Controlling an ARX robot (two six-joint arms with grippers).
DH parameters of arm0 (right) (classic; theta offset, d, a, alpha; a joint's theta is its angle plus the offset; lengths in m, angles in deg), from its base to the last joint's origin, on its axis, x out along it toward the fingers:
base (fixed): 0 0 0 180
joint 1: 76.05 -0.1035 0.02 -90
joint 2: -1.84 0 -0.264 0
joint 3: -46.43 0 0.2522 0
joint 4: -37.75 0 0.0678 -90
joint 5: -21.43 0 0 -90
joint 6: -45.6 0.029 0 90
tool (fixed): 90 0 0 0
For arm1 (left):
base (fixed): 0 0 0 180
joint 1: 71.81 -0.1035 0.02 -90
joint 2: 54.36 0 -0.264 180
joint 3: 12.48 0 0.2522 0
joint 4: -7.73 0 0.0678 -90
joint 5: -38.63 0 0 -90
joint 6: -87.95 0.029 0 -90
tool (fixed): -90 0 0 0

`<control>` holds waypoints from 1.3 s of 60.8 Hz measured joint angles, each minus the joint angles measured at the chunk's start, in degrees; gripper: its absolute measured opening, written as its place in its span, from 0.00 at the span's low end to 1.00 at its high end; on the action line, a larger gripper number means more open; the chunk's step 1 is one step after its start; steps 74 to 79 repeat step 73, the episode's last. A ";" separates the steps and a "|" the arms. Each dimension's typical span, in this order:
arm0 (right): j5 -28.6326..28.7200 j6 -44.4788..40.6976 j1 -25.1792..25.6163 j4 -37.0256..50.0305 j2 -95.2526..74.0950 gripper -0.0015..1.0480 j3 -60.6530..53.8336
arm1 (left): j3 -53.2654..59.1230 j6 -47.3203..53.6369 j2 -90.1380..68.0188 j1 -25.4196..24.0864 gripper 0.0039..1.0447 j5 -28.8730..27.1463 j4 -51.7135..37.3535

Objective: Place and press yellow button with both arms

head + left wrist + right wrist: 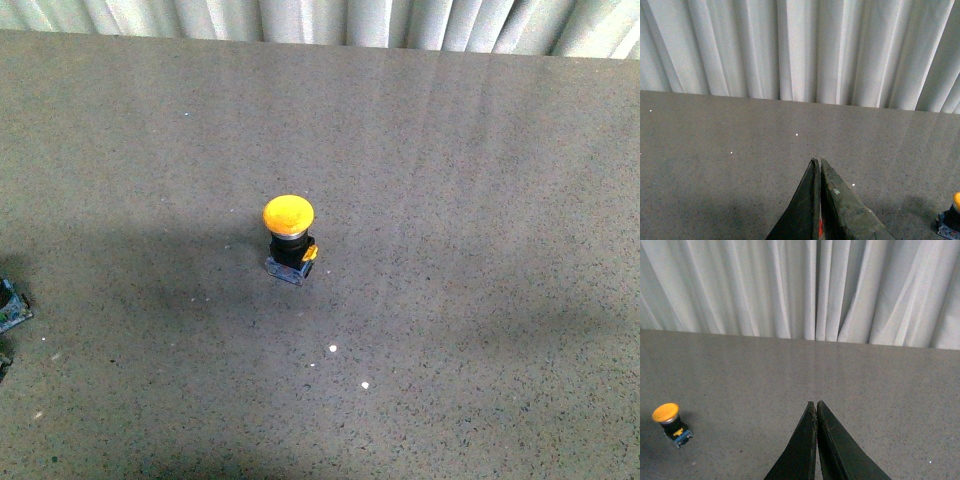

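Yellow and domed, the cap of the yellow button sits on a black body with a small yellow side tab and a clear bluish square base. The button stands upright on the grey speckled table, roughly in the middle of the front view, alone, with nothing touching it. A few white flecks dot the surface nearer the camera than the button.

At the left edge of the front view a small blue-green item shows only in part, well apart from the button; what it is cannot be told.

Neither arm appears in the front view. In the left wrist view the left gripper hangs above the table with its two dark fingers pressed together at the tips, nothing between them; the button is cut by the edge of that picture, apart from the fingers. In the right wrist view the right gripper likewise has its fingers closed tip to tip on nothing, and the button stands off to one side, well clear of it.

Pleated white curtains hang behind the far edge of the table.
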State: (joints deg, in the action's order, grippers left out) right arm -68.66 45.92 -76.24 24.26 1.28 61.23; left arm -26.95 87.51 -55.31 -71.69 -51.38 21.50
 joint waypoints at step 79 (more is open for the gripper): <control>-0.02 -0.09 0.00 -0.09 0.24 0.91 0.00 | 0.00 0.15 0.00 0.00 0.91 0.02 0.00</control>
